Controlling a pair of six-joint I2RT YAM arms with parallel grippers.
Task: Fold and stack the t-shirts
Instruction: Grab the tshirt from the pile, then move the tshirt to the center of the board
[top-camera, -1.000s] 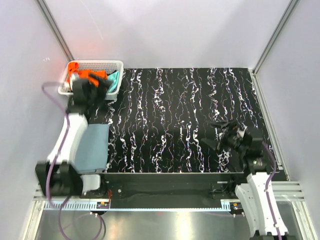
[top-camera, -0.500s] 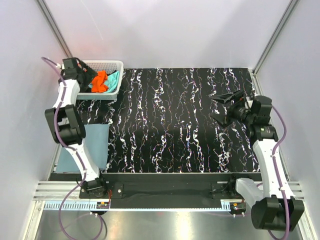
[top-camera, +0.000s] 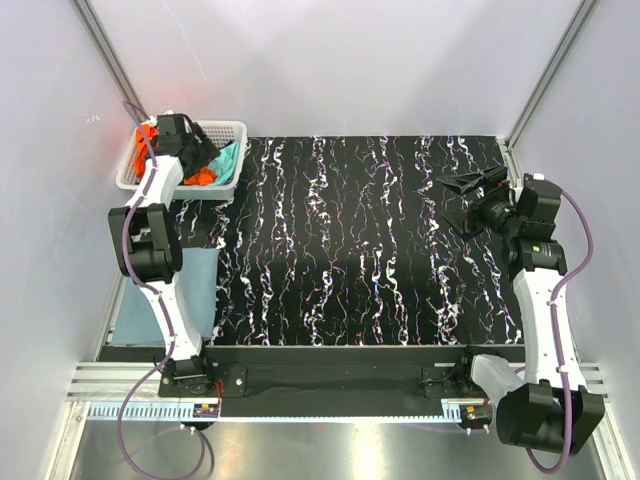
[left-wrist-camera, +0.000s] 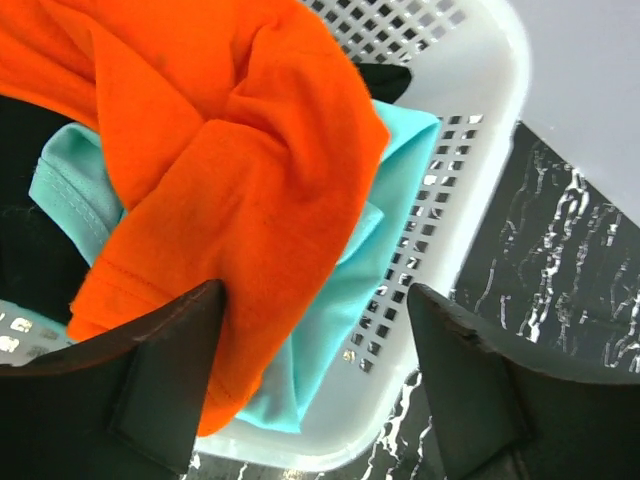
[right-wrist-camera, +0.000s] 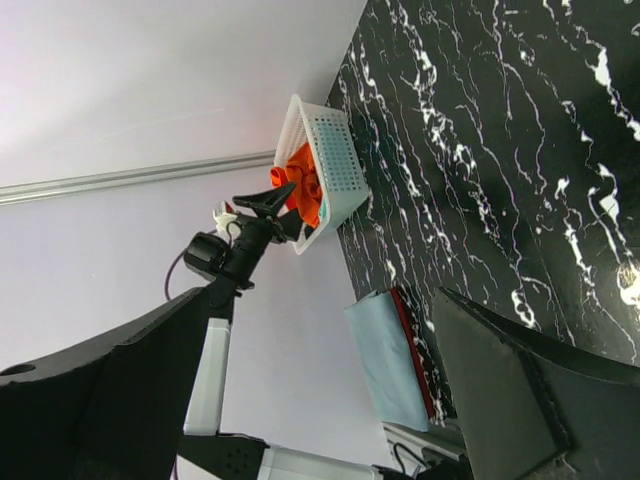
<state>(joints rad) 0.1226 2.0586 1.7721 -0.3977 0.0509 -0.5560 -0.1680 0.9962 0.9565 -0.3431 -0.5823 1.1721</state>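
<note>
A fixed overhead camera looks down from above and behind the near edge on the whole worktop (top-camera: 350, 250), with the white basket (top-camera: 205, 125) at its far-left corner. The left wrist camera peers into that basket from close range, the left pincer (left-wrist-camera: 315, 295) edging the frame. The right wrist camera, rolled sideways behind the right pincer (right-wrist-camera: 320, 300), looks leftward across the worktop to the same basket, distant.
</note>
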